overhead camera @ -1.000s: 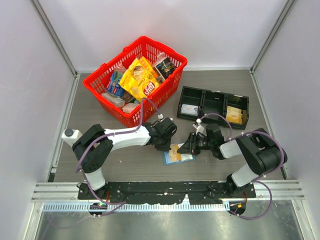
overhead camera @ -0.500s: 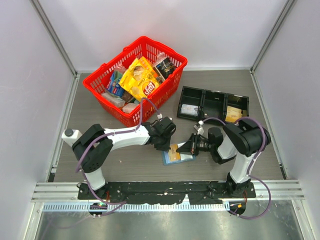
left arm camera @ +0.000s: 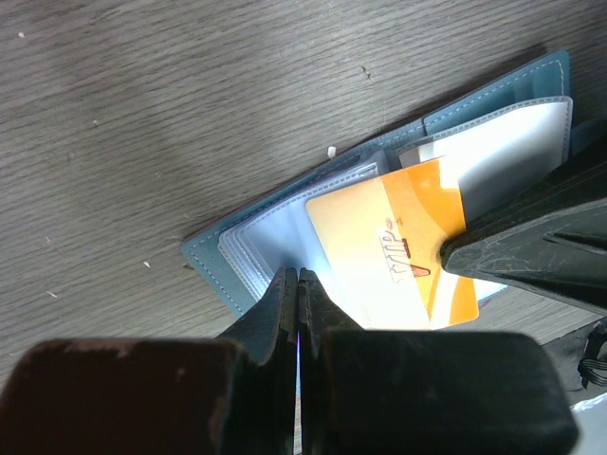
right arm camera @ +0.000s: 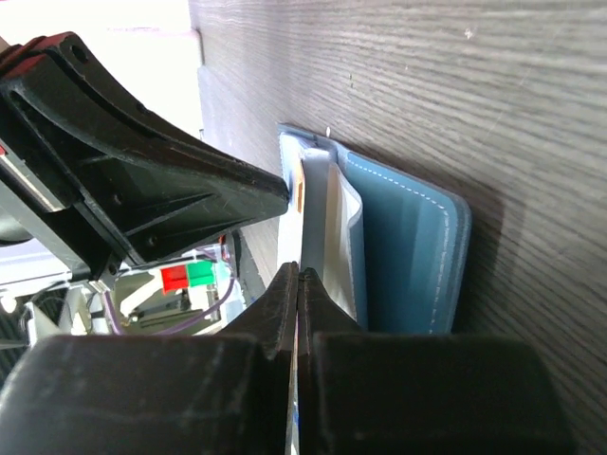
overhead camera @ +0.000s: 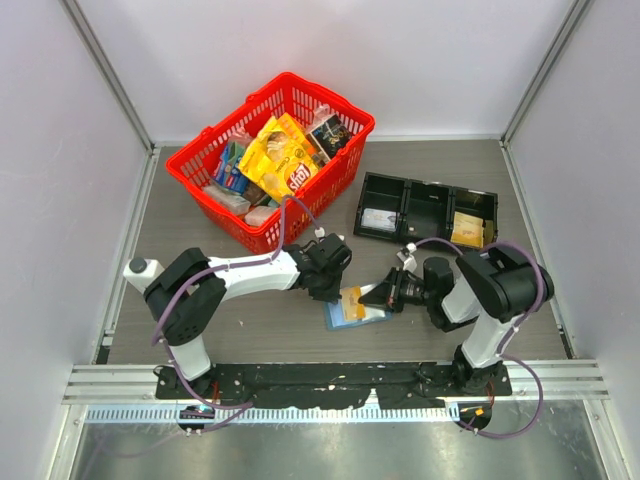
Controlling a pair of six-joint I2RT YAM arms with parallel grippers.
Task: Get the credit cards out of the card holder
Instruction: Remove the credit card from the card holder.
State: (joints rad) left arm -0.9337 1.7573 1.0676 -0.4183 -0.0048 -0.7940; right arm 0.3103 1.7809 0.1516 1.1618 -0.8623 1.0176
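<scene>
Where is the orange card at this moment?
In the top view, the orange card sits on the blue card holder near the table's front, between the left tool and right tool.

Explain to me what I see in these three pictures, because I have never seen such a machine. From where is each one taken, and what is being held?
These are two robot arms bolted at the near edge of a table. One picture looks down from above. The other two come from a camera on each wrist, so the dark shapes at the bottom are that arm's own fingers. On the table lie a red basket of snack packets, a black tray and an open blue card holder. The left gripper is closed, it seems on the holder's edge. The right gripper pinches an orange credit card that lies askew over the pockets.
</scene>
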